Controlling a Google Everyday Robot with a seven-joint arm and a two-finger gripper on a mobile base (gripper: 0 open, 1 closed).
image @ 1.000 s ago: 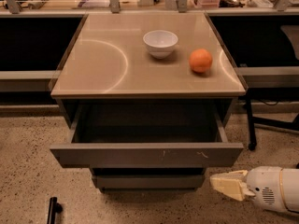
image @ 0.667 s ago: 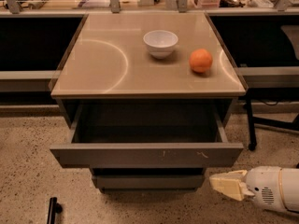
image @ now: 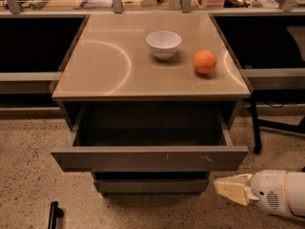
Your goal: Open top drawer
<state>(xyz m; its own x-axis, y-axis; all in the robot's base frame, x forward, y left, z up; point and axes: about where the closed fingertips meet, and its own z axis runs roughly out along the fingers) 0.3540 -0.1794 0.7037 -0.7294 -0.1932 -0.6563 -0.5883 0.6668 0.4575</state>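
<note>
Your white, cream-tipped claw (image: 224, 186) sits low as before; whether it is spread or pressed together, you cannot tell. Just up-left of it, not touching, the wide grey-brown top drawer (image: 147, 159) stands pulled out, so opening looks done. Farther beyond: glossy beige desk (image: 105, 66), white ceramic bowl (image: 163, 43), round orange fruit (image: 205, 62).

You get warm overhead light: curved glare arcs on the counter (image: 95, 75), deep shadow inside the top drawer (image: 147, 159), the claw (image: 220, 185) brightly lit at lower right.
</note>
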